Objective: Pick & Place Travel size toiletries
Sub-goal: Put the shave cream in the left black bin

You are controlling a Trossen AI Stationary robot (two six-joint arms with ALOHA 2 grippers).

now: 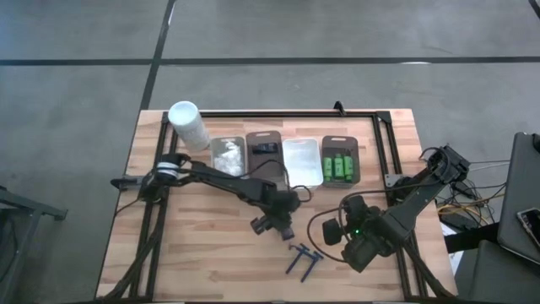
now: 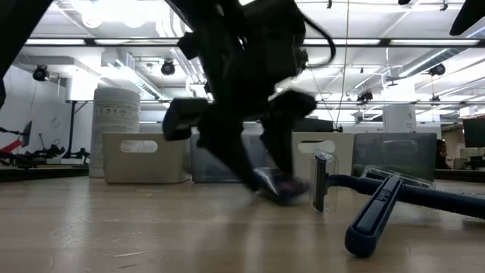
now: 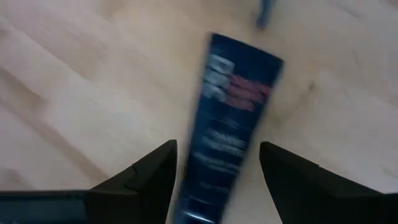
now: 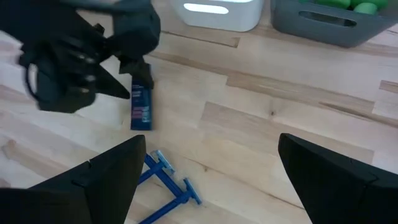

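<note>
Because the dark blue tube [image 3: 230, 118] lies flat on the tabletop [image 1: 202, 253] near the centre of the high view, it should be treated as a light, soft-walled item that will flatten under pressure and may slip on its glossy printed skin. The best hold is judged to be across its narrow width near mid-length, where the body is fullest; the flat crimped end gives little purchase. In the left wrist view the tube sits between the two fingers [image 3: 143, 180], which stand apart on either side of it without touching it. The left gripper [image 1: 274, 221] is therefore open and empty, hanging just over the tube. Motion blur in the low view hides whether the fingertips already reach the wood.

Just below and right of the tube in the high view lie the dark blue razors [image 1: 302, 258], stiff, light and awkward by their T-shaped heads. The right gripper [image 1: 353, 245] waits at lower right, fingers spread wide and holding nothing. Along the upper centre stands the row of trays [image 1: 245, 160], with the green bottles [image 1: 340, 165] in the rightmost one.
</note>
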